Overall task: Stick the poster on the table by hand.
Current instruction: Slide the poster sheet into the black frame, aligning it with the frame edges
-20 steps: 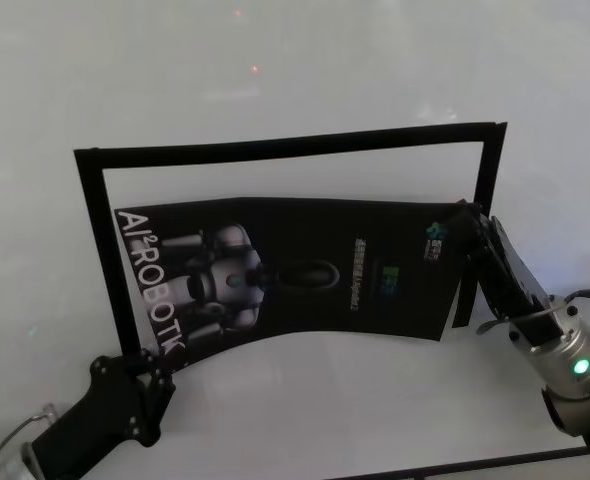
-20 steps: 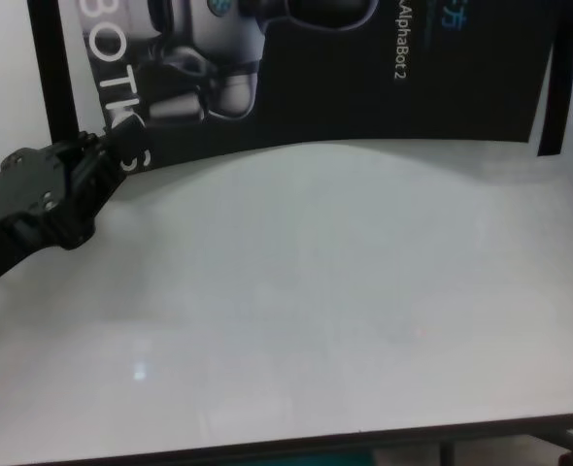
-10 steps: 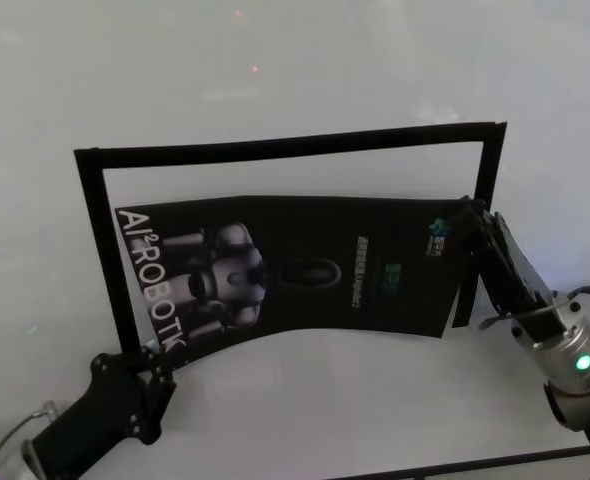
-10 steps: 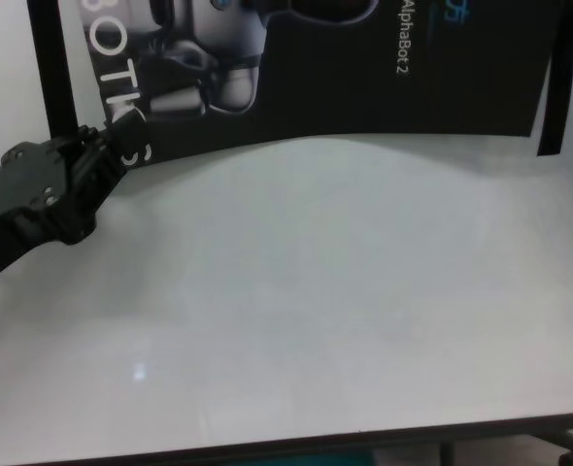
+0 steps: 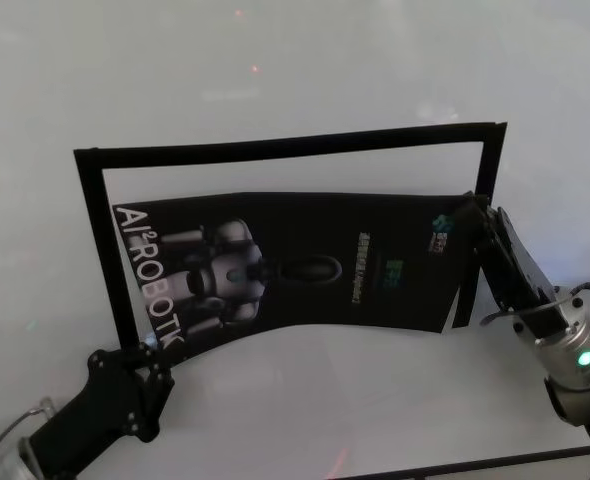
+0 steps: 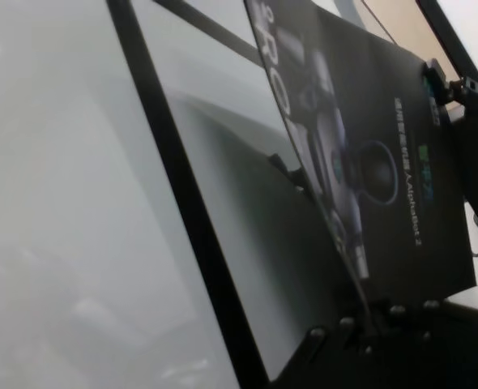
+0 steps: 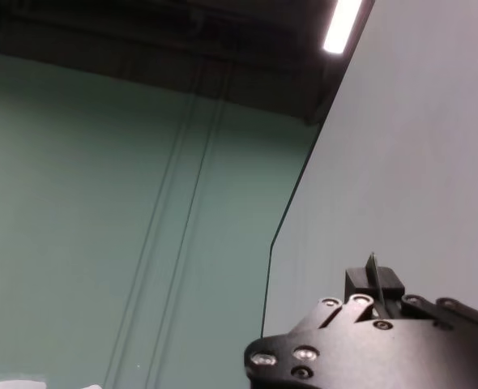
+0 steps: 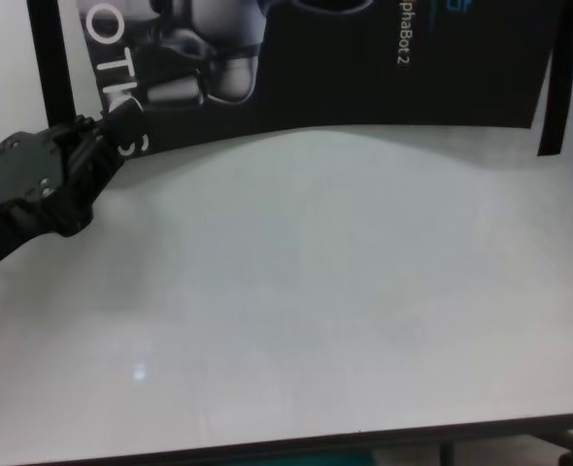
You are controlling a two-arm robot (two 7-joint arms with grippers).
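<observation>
Holding poster [image 5: 305,265] by both ends, my left fingers [image 5: 140,362] pinching near-left corner, my right fingers [image 5: 472,215] pinching right edge; poster bowing above bench [image 5: 305,400], inside black tape frame [image 5: 285,143].

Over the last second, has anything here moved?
Yes. Both grippers, the left gripper and the right gripper, carried the poster a little farther from the robot across the table, toward the far strip of the black tape frame. Both keep hold of its ends; the frame stayed put.
</observation>
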